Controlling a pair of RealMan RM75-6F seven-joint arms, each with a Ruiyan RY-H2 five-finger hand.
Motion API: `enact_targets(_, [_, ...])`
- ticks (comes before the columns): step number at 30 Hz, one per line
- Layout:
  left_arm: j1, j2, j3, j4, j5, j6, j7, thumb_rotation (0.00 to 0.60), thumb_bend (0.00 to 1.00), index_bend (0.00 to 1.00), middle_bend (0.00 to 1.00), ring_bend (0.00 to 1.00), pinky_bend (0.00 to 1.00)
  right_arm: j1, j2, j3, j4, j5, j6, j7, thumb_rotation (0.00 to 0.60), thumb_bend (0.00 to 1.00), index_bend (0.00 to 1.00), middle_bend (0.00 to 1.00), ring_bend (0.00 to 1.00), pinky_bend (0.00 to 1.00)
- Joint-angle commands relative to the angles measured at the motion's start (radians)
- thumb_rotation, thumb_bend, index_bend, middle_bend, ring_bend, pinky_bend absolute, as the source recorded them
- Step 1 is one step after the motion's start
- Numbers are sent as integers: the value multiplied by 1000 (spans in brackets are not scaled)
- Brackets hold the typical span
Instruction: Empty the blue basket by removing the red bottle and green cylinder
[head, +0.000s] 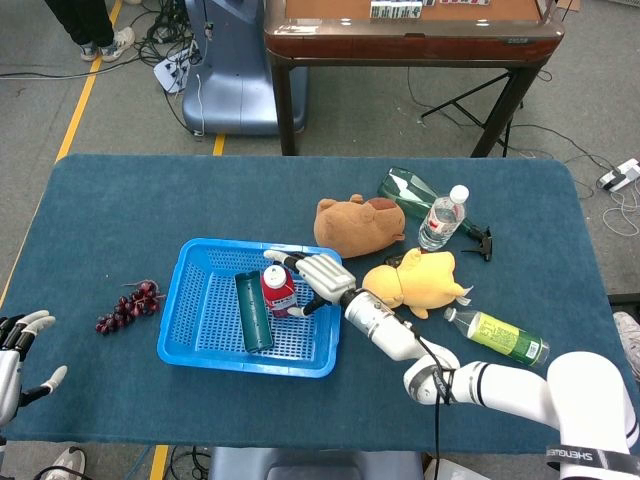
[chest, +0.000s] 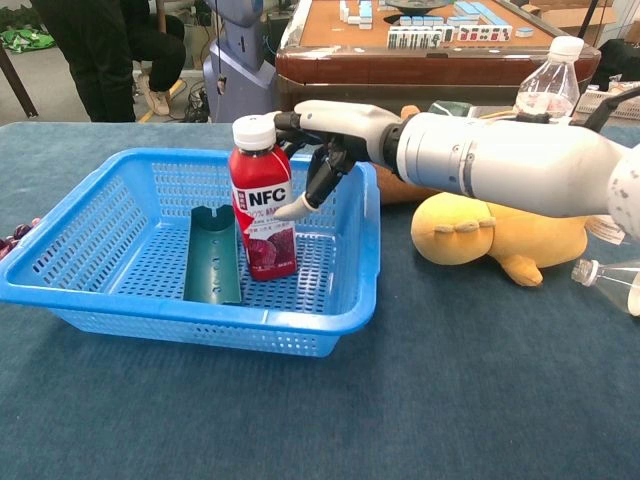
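The blue basket (head: 200, 250) (chest: 200, 335) sits left of centre on the blue table. Inside it the red bottle (head: 277, 290) (chest: 262, 200) stands upright with a white cap. The green cylinder (head: 252, 312) (chest: 211, 255) lies flat just to its left. My right hand (head: 318, 275) (chest: 325, 135) reaches over the basket's right rim, fingers spread behind the bottle's neck and the thumb tip touching its label; it does not clasp the bottle. My left hand (head: 15, 350) hovers at the table's near left corner with fingers apart, holding nothing.
Purple grapes (head: 128, 306) lie left of the basket. A brown plush (head: 358, 225) and a yellow plush (head: 420, 280) (chest: 500, 235) crowd the basket's right side. Beyond them are a water bottle (head: 441, 218), a dark glass bottle (head: 410, 190) and a green-labelled bottle (head: 500, 338).
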Motion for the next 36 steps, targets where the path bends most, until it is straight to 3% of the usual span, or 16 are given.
enact_targets(1, [1, 0, -1, 1, 0, 1, -1, 600, 217, 310, 241, 172, 124, 17, -35, 1, 39, 8, 2, 7, 600, 228, 223, 288, 226, 369])
enact_targets(7, [1, -2, -2, 5, -3, -2, 1, 600, 217, 310, 241, 172, 124, 15, -86, 7, 83, -20, 71, 24, 600, 355, 468, 456, 395, 462])
enact_targets(11, [0, -3, -5, 8, -8, -4, -1, 600, 217, 310, 240, 172, 124, -8, -65, 17, 56, -57, 122, 86, 600, 364, 518, 497, 447, 518])
enact_targets(19, [-6, -6, -8, 4, -3, -9, 8, 600, 217, 310, 241, 172, 124, -108, 164, 8, -177, -150, 218, 175, 600, 357, 519, 508, 456, 540])
enact_targets(27, [-14, -11, -8, -14, 11, -11, 30, 600, 217, 310, 241, 172, 124, -247, 452, -49, -405, -258, 313, 282, 600, 309, 518, 508, 457, 541])
enact_targets(36, [-19, -15, -6, -27, 21, -13, 49, 600, 217, 310, 241, 172, 124, -372, 646, -164, -466, -376, 390, 402, 600, 290, 518, 508, 457, 542])
